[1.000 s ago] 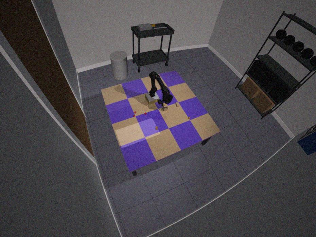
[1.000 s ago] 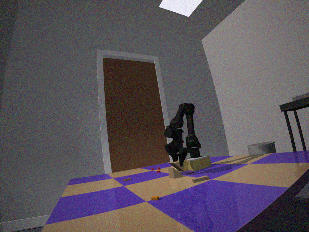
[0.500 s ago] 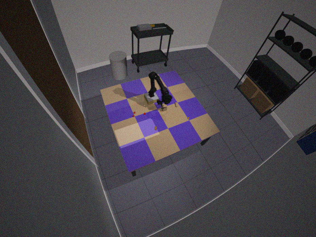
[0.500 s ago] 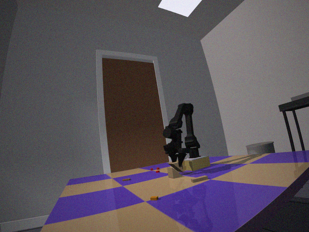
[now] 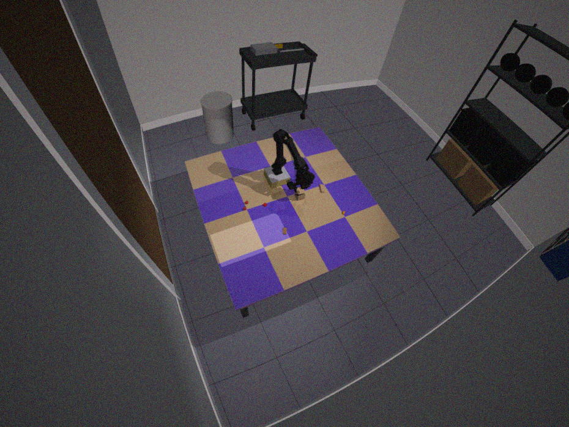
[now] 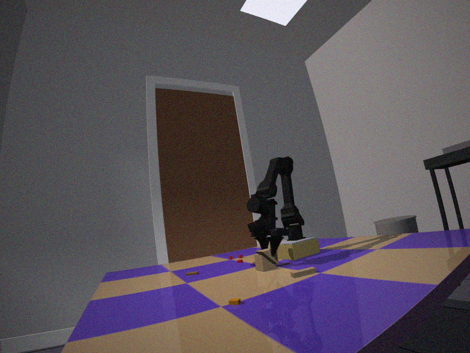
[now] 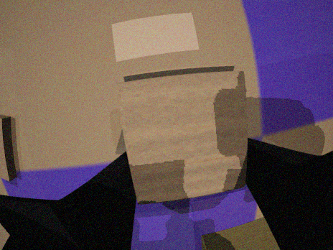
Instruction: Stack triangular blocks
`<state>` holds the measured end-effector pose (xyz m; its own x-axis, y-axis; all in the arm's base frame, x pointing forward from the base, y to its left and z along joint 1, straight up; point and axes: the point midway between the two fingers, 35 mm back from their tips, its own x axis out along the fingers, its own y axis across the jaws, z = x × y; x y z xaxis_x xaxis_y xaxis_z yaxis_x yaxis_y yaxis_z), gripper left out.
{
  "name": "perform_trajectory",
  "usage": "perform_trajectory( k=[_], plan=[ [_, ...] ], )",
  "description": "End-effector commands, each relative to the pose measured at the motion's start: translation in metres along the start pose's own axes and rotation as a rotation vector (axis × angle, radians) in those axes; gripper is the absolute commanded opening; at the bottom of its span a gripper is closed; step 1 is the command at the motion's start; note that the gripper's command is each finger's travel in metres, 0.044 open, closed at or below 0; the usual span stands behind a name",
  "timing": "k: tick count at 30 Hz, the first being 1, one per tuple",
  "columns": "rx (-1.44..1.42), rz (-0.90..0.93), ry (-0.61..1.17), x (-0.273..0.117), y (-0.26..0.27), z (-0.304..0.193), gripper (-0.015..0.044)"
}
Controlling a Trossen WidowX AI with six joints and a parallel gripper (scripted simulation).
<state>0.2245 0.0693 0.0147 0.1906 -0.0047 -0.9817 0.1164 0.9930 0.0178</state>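
Three small red cubes (image 5: 254, 204) lie near each other on the checkered table (image 5: 349, 238), left of a tan base box (image 5: 276, 178). A small orange block (image 6: 234, 301) sits nearer. Beyond the table stand a grey bin (image 5: 216, 116) and a black cart (image 5: 276, 82); shelving (image 5: 505, 119) stands far right.
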Motion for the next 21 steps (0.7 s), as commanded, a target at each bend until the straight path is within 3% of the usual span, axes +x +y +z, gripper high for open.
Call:
perform_trajectory(
  k=[1,21],
  plan=[
    [-0.004,0.001,0.008,0.0041,-0.0004,-0.0017,0.0000],
    [-0.004,0.001,0.008,0.0115,-0.0012,-0.0002,0.0000]
  ],
)
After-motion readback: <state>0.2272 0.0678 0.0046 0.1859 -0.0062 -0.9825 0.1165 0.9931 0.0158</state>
